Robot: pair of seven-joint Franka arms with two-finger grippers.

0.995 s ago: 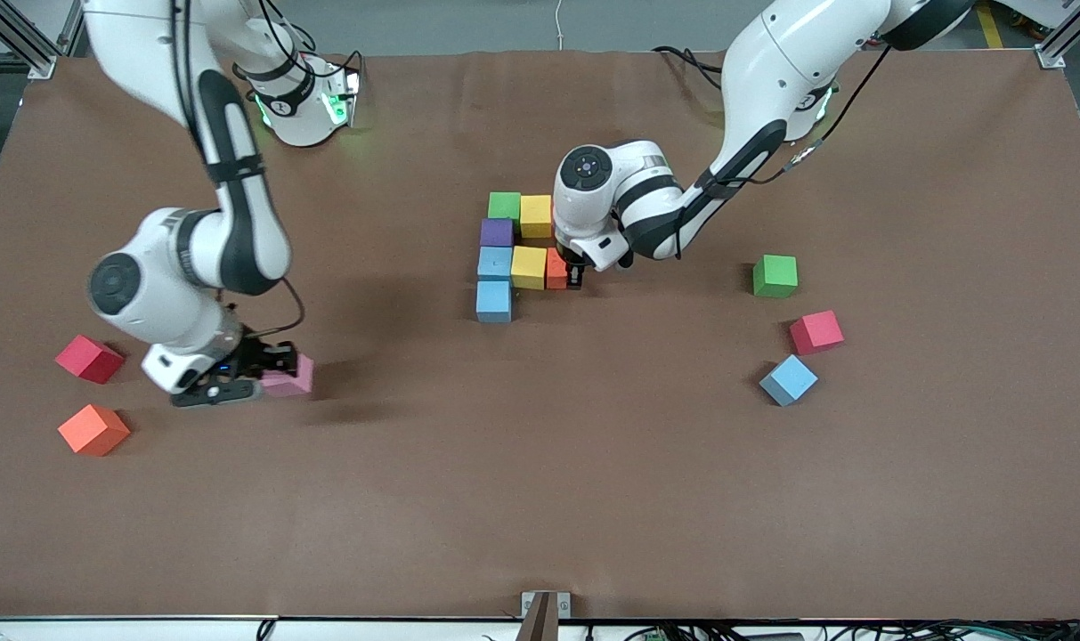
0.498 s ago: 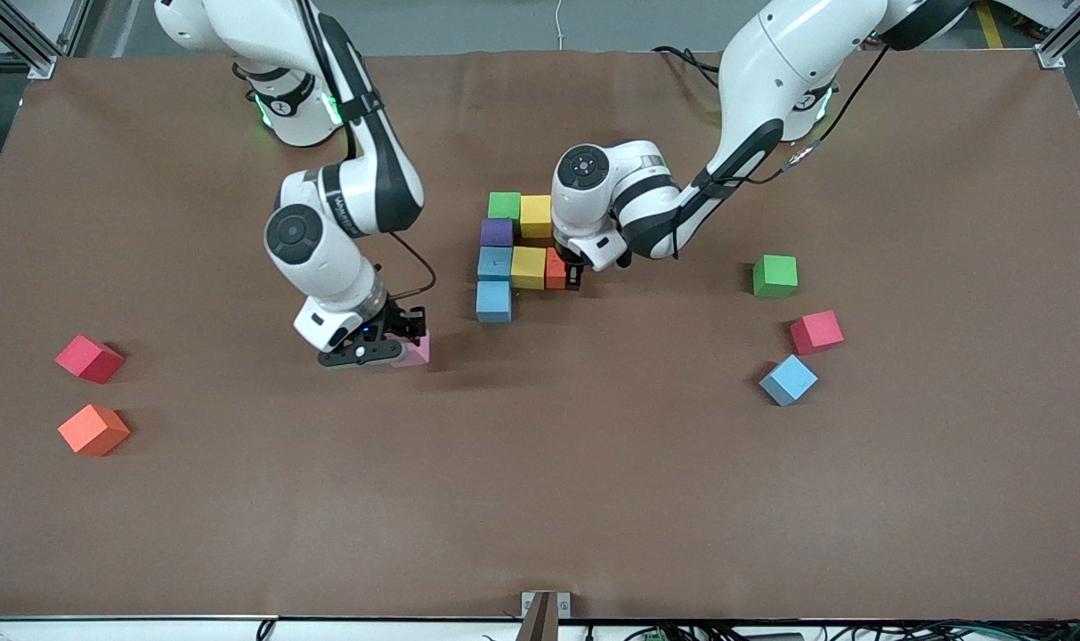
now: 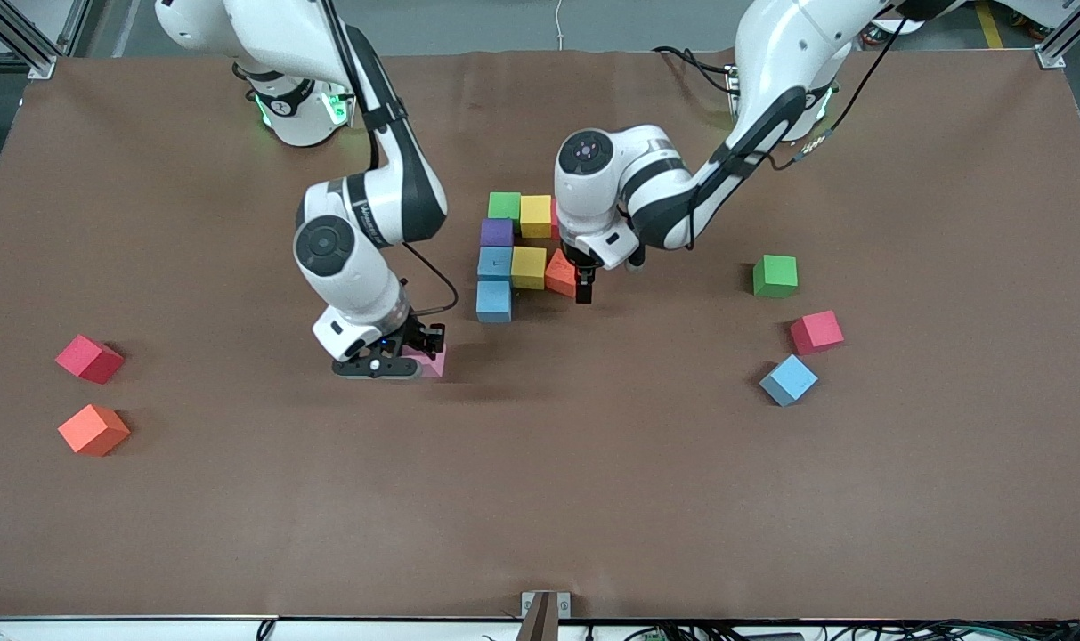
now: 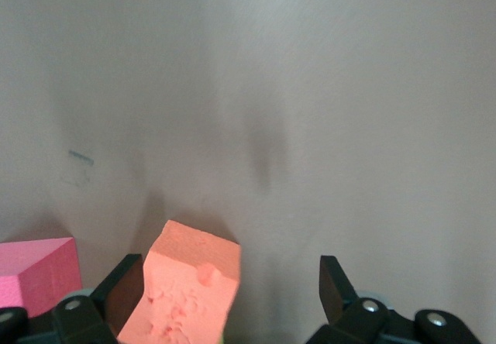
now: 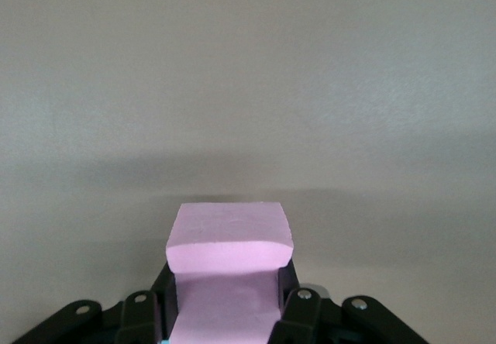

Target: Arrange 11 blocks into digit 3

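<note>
Seven cubes of the digit 3 [image 3: 515, 255] sit mid-table; loose blocks lie toward both ends.

Your left gripper [image 3: 583, 287] hangs spread open beside a tilted orange block [image 3: 560, 272], askew against the yellow one [image 3: 529, 267]. Your right gripper [image 3: 412, 359] is clamped on a pink block [image 3: 432, 361], nearer the camera than the light blue corner cube [image 3: 493, 301]. The red block [image 3: 88, 359] and another orange block [image 3: 93, 429] lie near each other.

The left arm's wrist hides part of the orange block [image 3: 561, 272] and the row's end beside the yellow block [image 3: 535, 215]. The right gripper [image 3: 412, 354] covers part of the pink block [image 3: 433, 361], cut off in its wrist view.
</note>
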